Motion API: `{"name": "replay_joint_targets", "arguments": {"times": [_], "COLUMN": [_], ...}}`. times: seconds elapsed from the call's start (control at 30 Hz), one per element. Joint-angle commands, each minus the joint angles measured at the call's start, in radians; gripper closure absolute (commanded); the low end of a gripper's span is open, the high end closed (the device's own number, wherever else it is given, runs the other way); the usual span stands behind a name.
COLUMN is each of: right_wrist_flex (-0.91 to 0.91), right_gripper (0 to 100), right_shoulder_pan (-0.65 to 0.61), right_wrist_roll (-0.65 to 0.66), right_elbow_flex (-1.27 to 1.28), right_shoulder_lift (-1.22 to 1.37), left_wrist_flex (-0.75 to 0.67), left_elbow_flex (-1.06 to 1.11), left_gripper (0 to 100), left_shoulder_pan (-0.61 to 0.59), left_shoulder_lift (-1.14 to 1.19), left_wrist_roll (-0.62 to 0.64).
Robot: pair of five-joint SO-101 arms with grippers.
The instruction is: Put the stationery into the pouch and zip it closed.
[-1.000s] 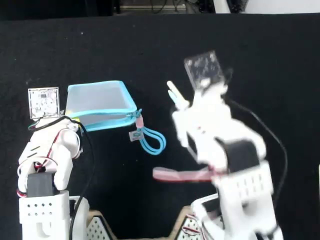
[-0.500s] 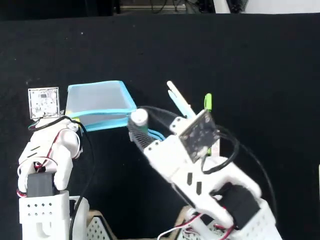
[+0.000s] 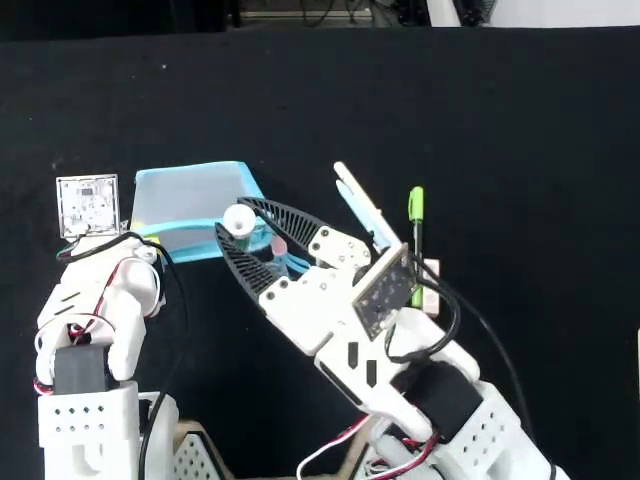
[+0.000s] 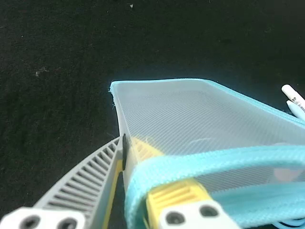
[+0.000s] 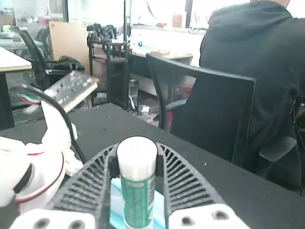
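Observation:
A light-blue mesh pouch (image 3: 195, 200) lies at the left, its mouth facing the arms. My left gripper (image 4: 128, 145) is shut on the pouch's (image 4: 200, 124) near rim, which is pinched between a grey finger and a yellow pad. My right gripper (image 3: 240, 235) is shut on a glue stick (image 3: 238, 220) with a white cap and a green body, held at the pouch's zipper end. The glue stick (image 5: 137, 176) stands upright between the black ribbed fingers. Two pens (image 3: 355, 200), a green highlighter (image 3: 415, 215) and an eraser (image 3: 430, 280) lie on the black cloth to the right.
The pouch's blue cord loop (image 3: 297, 263) is partly hidden under the right gripper. The right arm's body (image 3: 400, 370) covers the cloth in front of the loose stationery. Bare black cloth stretches across the far side and the right.
The right arm swung left and rose, carrying the glue stick over to the pouch's zipper end. The left arm and the pouch stayed put.

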Motion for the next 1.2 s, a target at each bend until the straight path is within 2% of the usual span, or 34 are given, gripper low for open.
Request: {"name": "replay_joint_targets", "arguments": {"times": [0.0,0.5,1.07,1.17], "right_wrist_flex": [-0.055,-0.367,-0.385,-0.433], "right_gripper": [98.6,98.6,98.6,98.6], "right_shoulder_pan": [-0.005,-0.005,-0.005,-0.005], "right_wrist_roll": [0.000,0.000,0.000,0.000], "right_elbow_flex": [0.012,0.213,0.298,0.297], "right_shoulder_lift": [-0.012,-0.008,-0.010,-0.010], "left_wrist_flex": [-0.014,-0.014,-0.015,-0.015], "left_elbow_flex": [-0.012,-0.012,-0.012,-0.012], "left_gripper": [97,97,97,97], "left_shoulder_pan": [-0.007,-0.007,-0.007,-0.007], "left_shoulder_lift": [-0.012,-0.012,-0.012,-0.012], "left_wrist_roll": [0.006,0.006,0.008,0.008]}}
